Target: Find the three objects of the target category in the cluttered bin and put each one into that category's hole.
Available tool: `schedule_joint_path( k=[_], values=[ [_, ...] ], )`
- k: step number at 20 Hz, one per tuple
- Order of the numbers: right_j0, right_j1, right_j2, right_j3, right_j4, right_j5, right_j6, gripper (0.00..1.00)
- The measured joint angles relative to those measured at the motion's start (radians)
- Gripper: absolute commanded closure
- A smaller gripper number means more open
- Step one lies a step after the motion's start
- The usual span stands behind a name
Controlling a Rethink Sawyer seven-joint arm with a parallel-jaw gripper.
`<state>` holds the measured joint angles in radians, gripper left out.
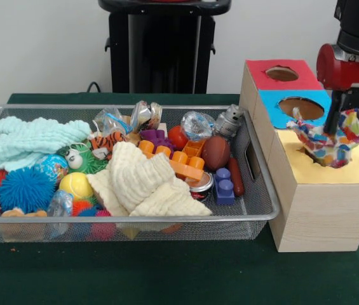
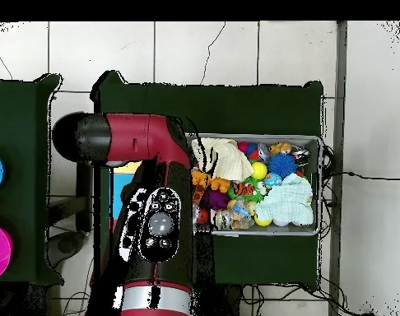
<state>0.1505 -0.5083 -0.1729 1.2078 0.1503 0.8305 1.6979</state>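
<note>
1. Holding a multicoloured patterned cloth (image 1: pixel 333 143), the claw (image 1: pixel 344 130) is clamped on it directly over the yellow hole (image 1: pixel 322 159) of the sorting box (image 1: pixel 312 210), right of the bin (image 1: pixel 255 190).
2. Cloth's lower end sits at the hole mouth, lined up to drop straight in, I'd judge.
3. Cream cloth (image 1: pixel 142 181) and mint cloth (image 1: pixel 33 140) lie in the bin, likely the other two.
4. Overhead, the arm (image 2: pixel 154 214) hides the box.

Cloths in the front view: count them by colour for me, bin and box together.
Mint green cloth: 1, in the bin
Cream cloth: 1 heap in the bin; I cannot tell whether it is a single piece
Multicoloured cloth: 1, at the yellow hole of the box
Total: 3
</note>
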Motion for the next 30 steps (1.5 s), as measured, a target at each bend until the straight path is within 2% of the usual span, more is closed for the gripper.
schedule_joint_path(
  k=[26,27,30],
  values=[
    [0.000,-0.001,0.000,0.000,-0.006,0.000,0.000,0.00],
    [0.000,-0.001,0.000,0.000,-0.006,0.000,0.000,1.00],
    [0.000,-0.001,0.000,0.000,-0.006,0.000,0.000,1.00]
  ],
)
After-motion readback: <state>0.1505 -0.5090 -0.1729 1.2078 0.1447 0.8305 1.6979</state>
